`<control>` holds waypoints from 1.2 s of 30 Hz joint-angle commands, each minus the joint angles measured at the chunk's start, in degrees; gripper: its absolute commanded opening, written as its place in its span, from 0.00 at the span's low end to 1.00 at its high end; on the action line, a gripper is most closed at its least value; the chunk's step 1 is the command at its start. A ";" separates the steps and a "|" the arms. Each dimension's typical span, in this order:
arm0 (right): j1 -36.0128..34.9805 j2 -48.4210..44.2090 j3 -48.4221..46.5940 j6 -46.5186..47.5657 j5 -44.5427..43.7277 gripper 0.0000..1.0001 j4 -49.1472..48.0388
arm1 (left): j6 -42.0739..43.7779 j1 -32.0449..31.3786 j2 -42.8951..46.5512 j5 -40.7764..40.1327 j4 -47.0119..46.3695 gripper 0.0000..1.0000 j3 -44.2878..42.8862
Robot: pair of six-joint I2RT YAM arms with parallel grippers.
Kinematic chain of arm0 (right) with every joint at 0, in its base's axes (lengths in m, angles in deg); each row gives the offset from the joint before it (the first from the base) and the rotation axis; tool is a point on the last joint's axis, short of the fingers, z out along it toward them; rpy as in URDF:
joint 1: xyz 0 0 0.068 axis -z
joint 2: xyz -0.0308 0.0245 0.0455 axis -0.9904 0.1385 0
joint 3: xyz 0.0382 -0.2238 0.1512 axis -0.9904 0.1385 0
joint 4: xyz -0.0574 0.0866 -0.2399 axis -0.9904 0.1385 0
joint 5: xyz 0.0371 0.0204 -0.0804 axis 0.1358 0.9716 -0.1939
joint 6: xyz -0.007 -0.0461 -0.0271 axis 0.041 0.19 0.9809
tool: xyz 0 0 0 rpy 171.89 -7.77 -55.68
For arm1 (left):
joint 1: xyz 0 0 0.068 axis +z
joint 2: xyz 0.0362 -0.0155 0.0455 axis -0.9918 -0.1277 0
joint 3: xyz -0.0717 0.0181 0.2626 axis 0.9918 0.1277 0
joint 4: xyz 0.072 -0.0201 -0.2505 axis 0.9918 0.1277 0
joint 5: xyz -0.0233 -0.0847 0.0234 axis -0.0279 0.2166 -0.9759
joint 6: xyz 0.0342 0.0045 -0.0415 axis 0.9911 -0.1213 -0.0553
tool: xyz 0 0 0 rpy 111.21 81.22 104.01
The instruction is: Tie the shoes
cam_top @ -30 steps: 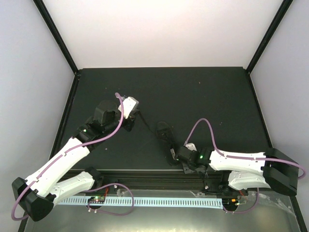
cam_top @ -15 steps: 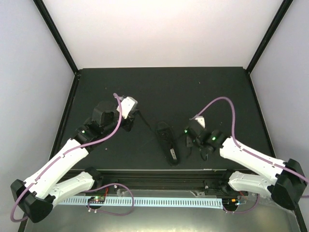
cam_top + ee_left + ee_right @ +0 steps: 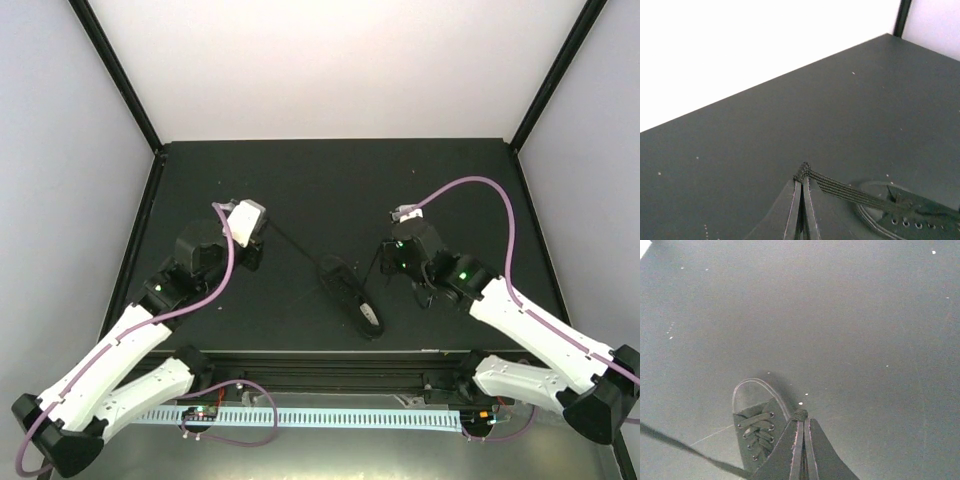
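Shoe (image 3: 350, 297) is lying low-centre in the top view on the bench (image 3: 330, 180), with left fingers (image 3: 782, 215) clamping the left lace end (image 3: 840, 188) and right fingers (image 3: 817, 455) clamping the right lace end (image 3: 800, 415), so it's probably cinching now, with crossing the ends under tension coming next.

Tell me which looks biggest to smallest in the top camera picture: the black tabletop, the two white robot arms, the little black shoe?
1. Flat black tabletop: biggest by far.
2. White left arm and white right arm: look about alike, so tied.
3. Small black lace-up shoe: smallest.
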 commanded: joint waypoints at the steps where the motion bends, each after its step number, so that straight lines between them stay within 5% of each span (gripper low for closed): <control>1: 0.21 -4.09 2.27 0.84 4.49 0.02 -4.29 | 0.34 1.05 3.16 -5.51 -3.66 0.02 1.13; 10: 0.15 -8.29 8.21 -0.80 8.37 0.02 -3.18 | 0.54 2.84 3.34 -4.40 -3.75 0.02 1.29; 22: 0.20 0.09 25.11 -10.64 13.28 0.02 -9.19 | 0.62 2.87 0.73 -0.94 -2.87 0.02 0.61; 36: -1.53 8.28 26.01 -0.73 38.65 0.02 -18.40 | 0.90 2.88 0.87 1.51 -3.10 0.02 0.65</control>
